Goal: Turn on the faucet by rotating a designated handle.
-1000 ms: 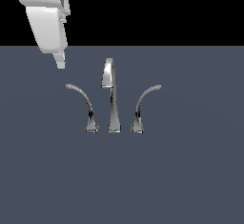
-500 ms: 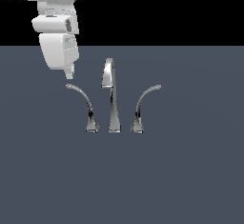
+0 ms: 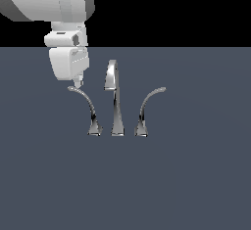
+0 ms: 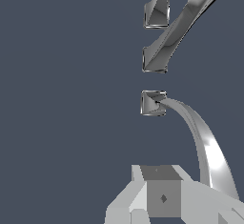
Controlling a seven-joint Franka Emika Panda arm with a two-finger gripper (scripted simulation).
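Gripper (image 3: 76,83) is seen low over the grey surface (image 3: 196,175), fingertips just at the free tip of the handle (image 3: 84,102). Contact between the two can't be confirmed from the exterior view; they read as touching or nearly so. Finger state cannot be told: in the exterior view the fingers merge into one narrow white point, and in the wrist view only the blocky gripper body (image 4: 162,197) is shown at the frame edge, tips not resolved.

Handle is found directly under the fingers: thin chrome lever, stem arcing up from a small flared base and ending at the fingertips. In the wrist view the stem (image 4: 202,142) is seen running from beside the gripper body out to its base (image 4: 152,103).

Beyond the handle base, further from the fingers, the faucet's central spout (image 3: 115,102) is located: tall, tapered, bent over at the top, upright on the surface. In the wrist view its base (image 4: 155,61) is lined up past the handle base.

Farthest from the fingers, the mirror-image lever (image 3: 147,107) is seen arcing toward the exterior view's right, well apart from the gripper. All three bases sit in one row on the surface.
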